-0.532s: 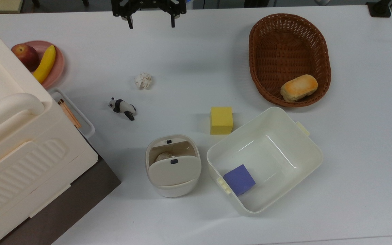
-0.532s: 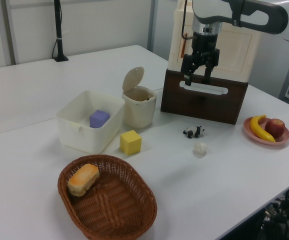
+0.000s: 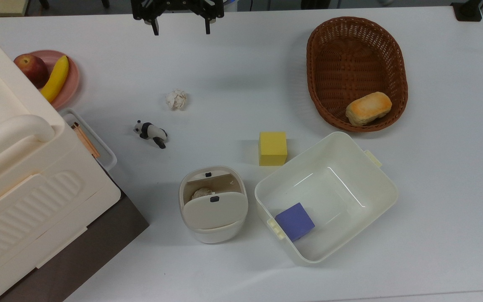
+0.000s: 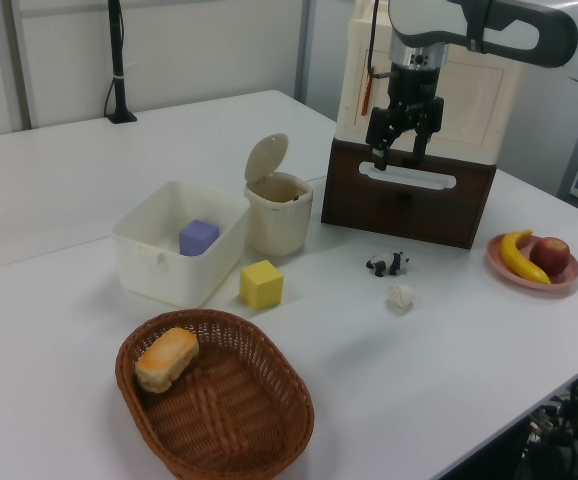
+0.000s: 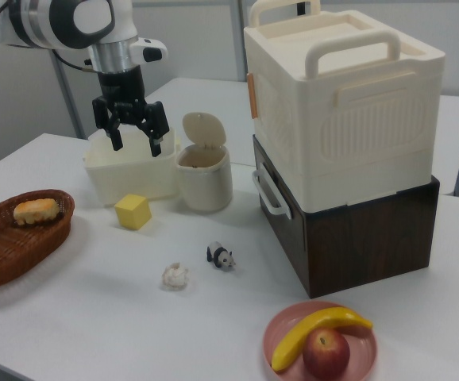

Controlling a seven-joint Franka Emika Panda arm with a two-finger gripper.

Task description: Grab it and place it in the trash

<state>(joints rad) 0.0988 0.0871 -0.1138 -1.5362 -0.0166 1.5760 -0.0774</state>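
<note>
A white desk [image 3: 241, 63] carries a small cream-white rounded plastic bin [image 3: 213, 204], flap lid raised, at six o'clock in the top view. The black two-finger pincer [image 3: 180, 29] hangs empty above the twelve o'clock edge, fingers spread wide. The small crumpled white paper ball [image 3: 176, 100] lies between them, left of centre, apart from both.

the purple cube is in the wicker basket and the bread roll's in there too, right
Not quite. The top view shows the purple cube in the lidless cream tub, not the wicker basket. The bread roll is in the basket.
</note>
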